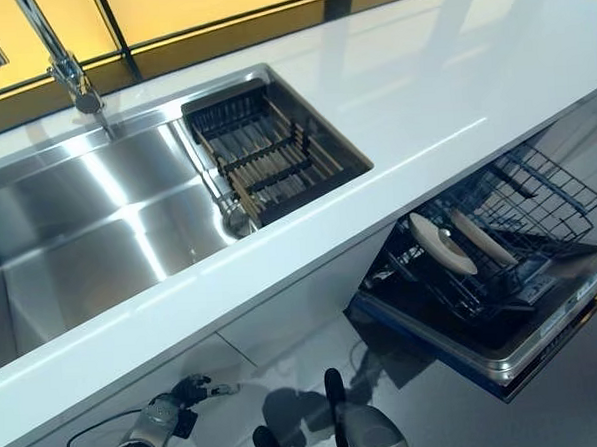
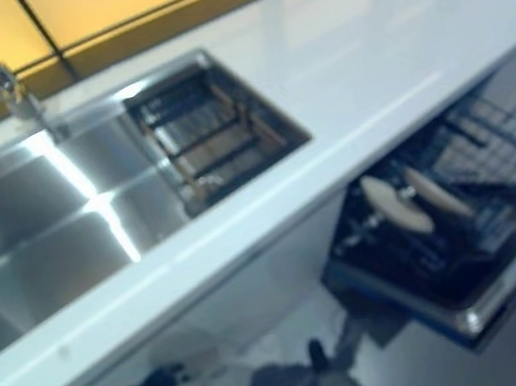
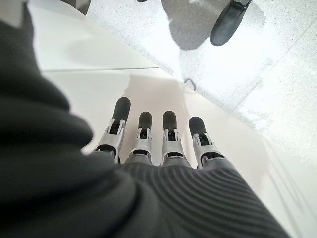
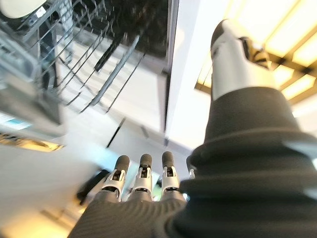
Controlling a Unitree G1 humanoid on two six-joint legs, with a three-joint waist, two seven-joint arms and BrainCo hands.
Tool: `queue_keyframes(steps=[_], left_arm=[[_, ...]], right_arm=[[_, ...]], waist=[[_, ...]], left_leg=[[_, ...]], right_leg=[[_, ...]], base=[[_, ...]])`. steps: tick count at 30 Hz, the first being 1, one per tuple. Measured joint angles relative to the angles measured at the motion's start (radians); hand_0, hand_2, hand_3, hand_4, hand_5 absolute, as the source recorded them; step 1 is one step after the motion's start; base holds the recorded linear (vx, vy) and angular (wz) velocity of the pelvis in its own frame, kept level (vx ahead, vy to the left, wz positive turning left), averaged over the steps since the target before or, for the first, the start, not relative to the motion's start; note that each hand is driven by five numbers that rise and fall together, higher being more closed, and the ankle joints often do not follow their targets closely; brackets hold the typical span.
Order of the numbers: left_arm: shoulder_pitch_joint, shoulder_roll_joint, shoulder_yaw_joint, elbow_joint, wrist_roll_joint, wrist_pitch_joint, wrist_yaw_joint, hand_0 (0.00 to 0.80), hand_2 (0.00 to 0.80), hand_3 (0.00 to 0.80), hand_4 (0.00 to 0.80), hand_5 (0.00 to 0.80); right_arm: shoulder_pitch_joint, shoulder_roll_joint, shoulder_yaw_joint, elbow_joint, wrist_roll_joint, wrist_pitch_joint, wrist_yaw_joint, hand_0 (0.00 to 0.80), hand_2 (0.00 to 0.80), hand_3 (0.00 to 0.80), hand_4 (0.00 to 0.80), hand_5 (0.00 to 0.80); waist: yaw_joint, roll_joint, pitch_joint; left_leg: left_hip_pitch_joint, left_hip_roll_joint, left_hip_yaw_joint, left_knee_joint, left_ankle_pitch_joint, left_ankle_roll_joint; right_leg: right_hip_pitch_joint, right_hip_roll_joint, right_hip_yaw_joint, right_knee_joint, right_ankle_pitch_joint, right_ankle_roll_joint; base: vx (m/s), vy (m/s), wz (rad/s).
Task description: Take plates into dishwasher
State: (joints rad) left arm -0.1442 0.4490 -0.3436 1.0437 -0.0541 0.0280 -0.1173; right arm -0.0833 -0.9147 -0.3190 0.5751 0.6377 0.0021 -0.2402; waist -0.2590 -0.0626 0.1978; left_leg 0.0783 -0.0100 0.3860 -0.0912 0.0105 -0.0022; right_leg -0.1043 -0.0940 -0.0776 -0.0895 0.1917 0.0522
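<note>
Two pale plates (image 1: pixel 442 243) (image 1: pixel 482 237) stand on edge in the wire rack (image 1: pixel 523 207) of the open dishwasher (image 1: pixel 484 324), below the counter at the right. One plate's edge (image 4: pixel 20 6) also shows in the right wrist view. My left hand (image 1: pixel 173 405) hangs low in front of the white cabinet at the lower left. Its fingers (image 3: pixel 143 129) are straight and hold nothing. My right hand (image 4: pixel 143 171) shows only in its own wrist view, beside the pulled-out rack, fingers straight and empty.
A long white countertop (image 1: pixel 442 86) runs across the view. A steel sink (image 1: pixel 88 224) with a tap (image 1: pixel 70 70) is set into it. A dark dish rack (image 1: pixel 270 155) sits in the sink's right end. The dishwasher's lowered door juts out over the floor.
</note>
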Motion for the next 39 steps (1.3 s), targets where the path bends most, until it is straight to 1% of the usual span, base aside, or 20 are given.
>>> queue_keyframes(steps=[2, 4, 8, 13, 15, 17, 18, 19, 21, 22, 24, 25, 27, 31, 32, 33, 39], left_arm=[[0.0, 0.0, -0.002, 0.0, 0.0, 0.006, -0.008, 0.0, 0.0, 0.0, 0.0, 0.0], [-0.001, 0.0, -0.002, 0.002, 0.0, 0.008, -0.016, 0.0, 0.0, 0.0, 0.0, 0.0], [-0.002, 0.001, -0.002, 0.001, -0.001, 0.022, -0.029, 0.0, 0.0, 0.0, 0.0, 0.0], [-0.007, 0.005, -0.002, 0.002, -0.002, 0.043, -0.046, 0.0, 0.0, 0.0, 0.0, 0.0], [-0.011, 0.005, -0.002, 0.002, -0.002, 0.05, -0.052, 0.0, 0.0, 0.0, 0.0, 0.0], [-0.018, 0.003, -0.011, 0.001, -0.002, 0.05, -0.052, 0.0, 0.0, 0.0, 0.0, 0.0], [-0.022, 0.002, -0.017, 0.002, -0.003, 0.05, -0.052, 0.0, 0.0, 0.0, 0.0, 0.0], [-0.028, -0.002, -0.029, 0.002, -0.003, 0.05, -0.055, 0.0, 0.0, 0.0, 0.0, 0.0], [-0.033, -0.015, -0.029, 0.001, -0.007, 0.05, -0.056, 0.0, 0.0, 0.0, 0.0, 0.0], [-0.036, -0.019, -0.029, 0.001, -0.008, 0.05, -0.056, 0.0, 0.0, 0.0, 0.0, 0.0], [-0.047, -0.042, -0.029, 0.001, -0.019, 0.05, -0.056, 0.0, 0.0, 0.0, 0.0, 0.0], [-0.049, -0.046, -0.029, 0.001, -0.019, 0.05, -0.056, 0.0, 0.0, 0.0, 0.0, 0.0], [-0.055, -0.062, -0.029, 0.001, -0.02, 0.05, -0.056, 0.0, 0.0, 0.0, 0.0, 0.0], [-0.069, -0.08, -0.029, 0.001, -0.023, 0.05, -0.055, 0.0, 0.0, 0.0, 0.0, 0.0], [-0.071, -0.087, -0.03, 0.001, -0.031, 0.05, -0.054, 0.0, 0.0, 0.0, 0.0, 0.0], [-0.072, -0.088, -0.031, 0.0, -0.038, 0.05, -0.054, 0.0, 0.0, 0.0, 0.0, 0.0], [-0.081, -0.111, -0.046, 0.0, -0.039, 0.057, -0.039, 0.0, 0.0, 0.0, 0.0, 0.0]], right_arm=[[0.025, 0.041, -0.015, 0.01, 0.04, -0.007, -0.004, 0.0, 0.0, 0.0, 0.0, 0.0], [0.046, 0.085, -0.032, 0.048, 0.089, -0.022, -0.001, 0.0, 0.0, 0.0, 0.0, 0.0], [0.082, 0.175, -0.062, 0.145, 0.173, -0.024, 0.011, 0.0, 0.0, 0.0, 0.0, 0.0], [0.094, 0.266, -0.062, 0.297, 0.233, -0.018, 0.071, 0.0, 0.0, 0.0, 0.0, 0.0], [0.089, 0.303, -0.061, 0.34, 0.258, -0.019, 0.102, 0.0, 0.0, 0.0, 0.0, 0.0], [0.085, 0.332, -0.053, 0.35, 0.271, -0.021, 0.113, 0.0, 0.0, 0.0, 0.0, 0.0], [0.084, 0.334, -0.051, 0.353, 0.275, -0.021, 0.117, 0.0, 0.0, 0.0, 0.0, 0.0], [0.074, 0.34, -0.041, 0.376, 0.278, -0.021, 0.13, 0.0, 0.0, 0.0, 0.0, 0.0], [0.061, 0.35, -0.021, 0.403, 0.279, -0.028, 0.145, 0.0, 0.0, 0.0, 0.0, 0.0], [0.058, 0.353, -0.019, 0.409, 0.279, -0.028, 0.15, 0.0, 0.0, 0.0, 0.0, 0.0], [0.044, 0.361, -0.018, 0.442, 0.279, -0.034, 0.177, 0.0, 0.0, 0.0, 0.0, 0.0], [0.04, 0.362, -0.018, 0.449, 0.279, -0.036, 0.183, 0.0, 0.0, 0.0, 0.0, 0.0], [0.023, 0.371, -0.003, 0.46, 0.278, -0.041, 0.199, 0.0, 0.0, 0.0, 0.0, 0.0], [-0.015, 0.392, 0.03, 0.495, 0.278, -0.057, 0.256, 0.0, 0.0, 0.0, 0.0, 0.0], [-0.026, 0.405, 0.059, 0.498, 0.279, -0.067, 0.261, 0.0, 0.0, 0.0, 0.0, 0.0], [-0.03, 0.409, 0.058, 0.513, 0.278, -0.081, 0.26, 0.0, 0.0, 0.0, 0.0, 0.0], [-0.032, 0.415, 0.123, 0.514, 0.277, -0.102, 0.298, 0.0, 0.0, 0.0, 0.0, 0.0]], waist=[[-0.008, -0.002, -0.004], [-0.021, -0.003, -0.006], [-0.026, -0.002, -0.009], [-0.028, 0.003, -0.009], [-0.029, 0.013, -0.006], [-0.031, 0.032, 0.003], [-0.03, 0.037, 0.006], [-0.03, 0.055, 0.017], [-0.031, 0.08, 0.032], [-0.031, 0.088, 0.036], [-0.03, 0.124, 0.056], [-0.03, 0.13, 0.058], [-0.029, 0.158, 0.068], [-0.026, 0.185, 0.077], [-0.024, 0.191, 0.079], [-0.025, 0.194, 0.081], [-0.025, 0.21, 0.09]], left_leg=[[0.005, -0.001, 0.005, 0.0, 0.0, 0.0], [0.01, -0.002, 0.01, 0.0, 0.0, 0.0], [0.016, -0.004, 0.021, 0.0, -0.001, 0.001], [0.013, -0.006, 0.042, 0.0, -0.001, 0.002], [0.009, -0.008, 0.055, -0.001, -0.002, 0.003], [-0.004, -0.012, 0.057, -0.001, 0.0, 0.005], [-0.006, -0.013, 0.059, -0.001, 0.0, 0.006], [-0.007, -0.014, 0.065, -0.001, 0.001, 0.006], [-0.005, -0.014, 0.067, -0.002, 0.0, 0.004], [-0.005, -0.014, 0.067, -0.002, 0.0, 0.004], [-0.005, -0.014, 0.066, -0.002, -0.002, 0.002], [-0.006, -0.014, 0.066, -0.002, -0.002, 0.002], [-0.009, -0.012, 0.064, -0.002, -0.003, 0.0], [-0.022, -0.013, 0.062, -0.002, -0.003, 0.0], [-0.022, -0.014, 0.059, -0.002, -0.004, 0.0], [-0.023, -0.014, 0.055, -0.002, -0.005, 0.0], [-0.027, -0.017, 0.055, -0.003, -0.014, 0.001]], right_leg=[[0.0, 0.003, 0.016, 0.0, 0.002, 0.003], [0.003, 0.003, 0.021, 0.0, 0.004, 0.005], [0.003, 0.003, 0.039, 0.0, 0.003, 0.005], [-0.01, 0.003, 0.054, 0.0, 0.004, 0.005], [-0.02, 0.003, 0.064, 0.0, 0.004, 0.005], [-0.035, 0.001, 0.069, 0.001, 0.003, 0.005], [-0.038, 0.0, 0.07, 0.001, 0.003, 0.006], [-0.04, -0.001, 0.071, 0.0, 0.004, 0.006], [-0.04, -0.001, 0.073, 0.0, 0.004, 0.006], [-0.04, -0.001, 0.074, 0.0, 0.004, 0.006], [-0.04, 0.0, 0.075, 0.0, 0.004, 0.006], [-0.04, 0.001, 0.075, 0.0, 0.005, 0.007], [-0.043, 0.001, 0.076, -0.001, 0.005, 0.007], [-0.055, 0.002, 0.076, -0.001, 0.005, 0.007], [-0.054, 0.001, 0.076, -0.001, 0.005, 0.007], [-0.055, 0.001, 0.076, -0.001, 0.005, 0.007], [-0.068, 0.0, 0.085, -0.001, 0.005, 0.007]], base=[[-0.048, 0.056, -0.12], [-0.055, 0.051, -0.08], [-0.071, 0.028, -0.08], [-0.112, 0.011, -0.12], [-0.104, 0.039, -0.16], [-0.081, 0.06, -0.08], [-0.061, 0.07, -0.09], [-0.052, 0.065, -0.09], [-0.049, 0.062, -0.05], [-0.045, 0.055, -0.01], [-0.049, 0.051, 0.01], [-0.043, 0.028, 0.02], [-0.038, 0.013, 0.01], [-0.007, -0.005, 0.01], [-0.033, -0.017, 0.03], [-0.042, -0.021, 0.02], [-0.017, -0.017, -0.08]])
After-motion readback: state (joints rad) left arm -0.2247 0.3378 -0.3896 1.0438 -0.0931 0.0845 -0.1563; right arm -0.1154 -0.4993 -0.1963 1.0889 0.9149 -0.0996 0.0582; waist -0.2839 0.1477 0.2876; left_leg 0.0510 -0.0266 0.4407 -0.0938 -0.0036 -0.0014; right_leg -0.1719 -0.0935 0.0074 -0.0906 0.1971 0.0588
